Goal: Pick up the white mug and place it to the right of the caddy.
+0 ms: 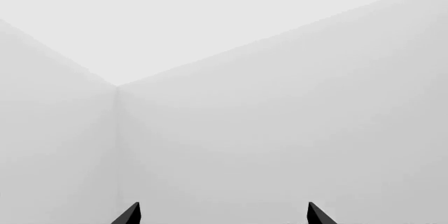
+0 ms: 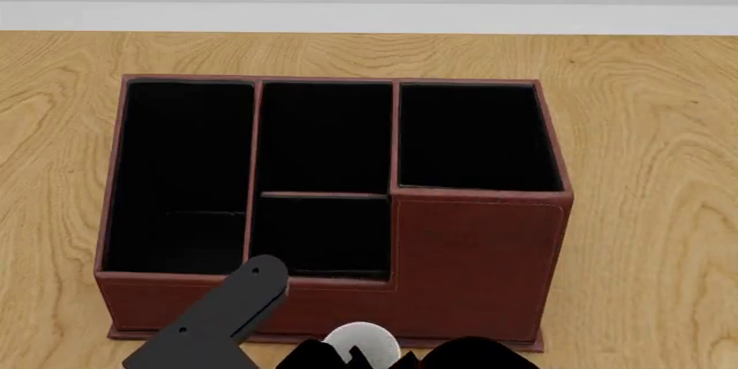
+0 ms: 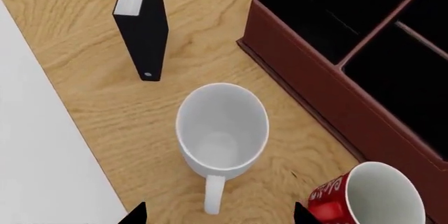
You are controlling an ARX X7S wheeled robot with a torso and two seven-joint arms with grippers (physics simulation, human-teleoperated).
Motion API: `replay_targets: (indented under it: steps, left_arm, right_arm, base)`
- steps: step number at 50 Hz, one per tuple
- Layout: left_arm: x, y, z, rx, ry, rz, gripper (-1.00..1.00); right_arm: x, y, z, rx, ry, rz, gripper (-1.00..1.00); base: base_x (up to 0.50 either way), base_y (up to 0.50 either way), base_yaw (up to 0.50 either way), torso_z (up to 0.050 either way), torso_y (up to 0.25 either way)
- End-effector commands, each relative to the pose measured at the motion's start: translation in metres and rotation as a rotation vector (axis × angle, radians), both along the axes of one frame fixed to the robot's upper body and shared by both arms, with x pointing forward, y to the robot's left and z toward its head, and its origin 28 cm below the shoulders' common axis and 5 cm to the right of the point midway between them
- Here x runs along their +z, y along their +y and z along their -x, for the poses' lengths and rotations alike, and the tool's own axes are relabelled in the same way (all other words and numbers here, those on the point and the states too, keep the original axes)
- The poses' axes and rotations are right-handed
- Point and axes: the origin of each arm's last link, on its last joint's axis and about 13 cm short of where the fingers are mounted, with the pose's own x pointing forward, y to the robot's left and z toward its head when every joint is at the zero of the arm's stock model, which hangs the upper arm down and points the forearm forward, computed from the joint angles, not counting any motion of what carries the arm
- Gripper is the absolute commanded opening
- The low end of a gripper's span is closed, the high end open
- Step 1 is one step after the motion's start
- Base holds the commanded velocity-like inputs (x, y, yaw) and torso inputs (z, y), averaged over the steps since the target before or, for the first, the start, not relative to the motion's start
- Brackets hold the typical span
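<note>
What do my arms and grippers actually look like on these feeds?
Little of them shows. In the head view, one dark grey arm link with a rounded end and small fastener dots crosses the caddy's front, above black rounded parts and a white disc. Each wrist view shows only two black pointed fingertips: left gripper, right gripper. No cables or markings are visible.

Head view: looks steeply down and forward over the caddy (image 2: 334, 205), which fills most of the frame on the wooden table (image 2: 645, 170); a pale wall runs along the far edge. Right wrist view: looks nearly straight down, close above the white mug (image 3: 222, 128), with the red mug (image 3: 368, 199), a black book (image 3: 142, 22) and one caddy corner; caddy and table are shared with the head view. Left wrist view: faces only a blank wall corner (image 1: 117, 85).
</note>
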Motion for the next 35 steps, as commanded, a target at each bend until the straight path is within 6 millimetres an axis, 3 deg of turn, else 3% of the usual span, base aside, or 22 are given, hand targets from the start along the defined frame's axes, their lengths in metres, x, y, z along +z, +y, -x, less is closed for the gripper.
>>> replay_targets:
  steps: [1, 35]
  left_arm:
    - [-0.002, 0.001, -0.001, 0.005, 0.003, 0.001, 1.0]
    - [-0.006, 0.0, -0.003, -0.002, 0.019, -0.011, 1.0]
  right_arm:
    - [-0.006, 0.003, -0.008, -0.006, 0.028, 0.005, 1.0]
    - [-0.025, 0.01, -0.025, -0.014, 0.098, 0.027, 1.0]
  base:
    - [0.0, 0.0, 0.0, 0.0, 0.0]
    - [0.0, 0.0, 0.0, 0.0, 0.0]
